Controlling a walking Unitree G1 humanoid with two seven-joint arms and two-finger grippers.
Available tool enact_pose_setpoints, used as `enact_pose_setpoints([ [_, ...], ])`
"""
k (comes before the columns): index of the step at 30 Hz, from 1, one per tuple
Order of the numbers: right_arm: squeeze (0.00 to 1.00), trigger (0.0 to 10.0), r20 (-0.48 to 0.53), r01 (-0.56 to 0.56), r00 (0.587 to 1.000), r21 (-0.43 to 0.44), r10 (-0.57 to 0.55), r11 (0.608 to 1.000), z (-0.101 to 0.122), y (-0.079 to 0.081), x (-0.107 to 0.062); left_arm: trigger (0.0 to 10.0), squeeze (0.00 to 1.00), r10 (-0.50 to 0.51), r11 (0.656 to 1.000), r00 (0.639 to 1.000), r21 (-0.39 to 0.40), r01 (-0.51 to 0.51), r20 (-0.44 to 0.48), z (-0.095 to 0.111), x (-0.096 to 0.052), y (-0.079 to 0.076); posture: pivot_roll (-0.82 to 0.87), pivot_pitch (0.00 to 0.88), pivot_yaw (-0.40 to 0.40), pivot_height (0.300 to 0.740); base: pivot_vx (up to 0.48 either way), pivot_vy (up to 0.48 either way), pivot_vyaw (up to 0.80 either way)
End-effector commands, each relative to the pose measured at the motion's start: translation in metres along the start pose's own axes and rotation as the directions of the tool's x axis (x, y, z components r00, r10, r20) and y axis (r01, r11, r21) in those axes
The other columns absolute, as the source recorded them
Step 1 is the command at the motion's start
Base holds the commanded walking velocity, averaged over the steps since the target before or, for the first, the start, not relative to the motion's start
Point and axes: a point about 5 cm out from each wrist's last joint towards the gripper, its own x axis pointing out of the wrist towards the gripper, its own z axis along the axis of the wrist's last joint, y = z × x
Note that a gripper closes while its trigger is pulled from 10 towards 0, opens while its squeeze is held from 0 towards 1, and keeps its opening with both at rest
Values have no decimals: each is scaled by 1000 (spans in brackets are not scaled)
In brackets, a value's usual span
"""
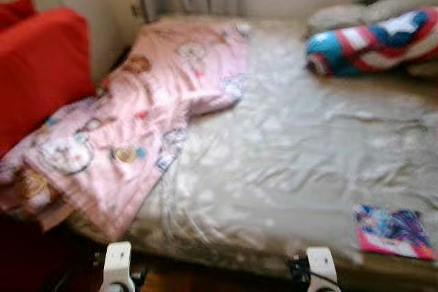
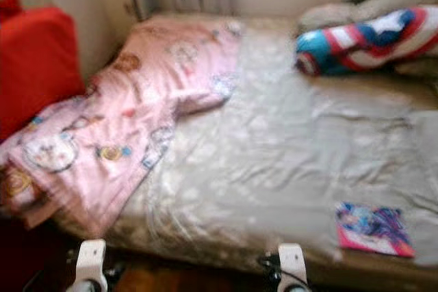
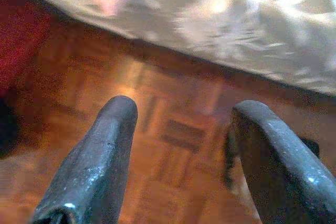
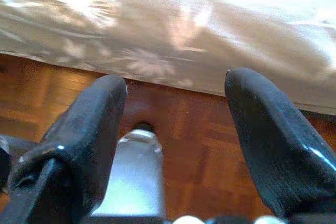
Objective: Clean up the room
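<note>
Bed (image 1: 294,162) seen blurred, pink blanket (image 1: 137,121) bunched on its left side, booklet (image 1: 393,232) lain near right corner, left gripper (image 3: 181,114) and right gripper (image 4: 176,85) held low over parquet floor (image 3: 157,145), fingers spread, nothing grasped.

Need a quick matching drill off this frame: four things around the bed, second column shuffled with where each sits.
Things:
1. pink blanket
2. striped pillow
3. magazine
4. red cushion

Places:
A. near the bed's front edge, on the robot's right
B. far right of the bed, towards the curtains
C. off the bed, beside it on the robot's left
D. bunched over the left side of the bed

Pairs: 1-D, 2-B, 3-A, 4-C
</note>
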Motion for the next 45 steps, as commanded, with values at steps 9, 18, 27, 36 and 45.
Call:
enact_pose_setpoints([
  [9, 0, 10000, -32, 15, 999, 10, -15, 1000, -9, -4, -3, 10000, 0, -4, 1000, 999, 1, 4, -40, -10, -2, -2, 1, 142, 43, 740, 0, 472, 0],
  [18, 0, 10000, -34, 16, 999, 10, -15, 1000, -10, -4, -3, 10000, 0, -1, 1000, 999, 2, 1, -44, -10, -2, -2, 1, 137, 44, 740, 0, 467, 0],
  [27, 0, 10000, -31, 14, 999, 9, -13, 1000, -10, -3, -3, 10000, 0, -3, 1000, 999, 4, 3, -46, -11, -2, -2, 0, 126, 44, 740, 0, 434, 0],
  [36, 0, 10000, -31, 5, 1000, 2, -5, 1000, -9, -2, -3, 10000, 0, -1, 1000, 999, 5, 2, -40, -12, -2, -3, 2, 116, 43, 740, 0, 37, 0],
  [45, 0, 10000, -27, -11, 1000, -21, 10, 1000, -8, 0, -2, 10000, 0, 0, 1000, 999, -1, 0, -37, -12, -2, -3, 3, 114, 42, 740, 0, 0, 285],
])
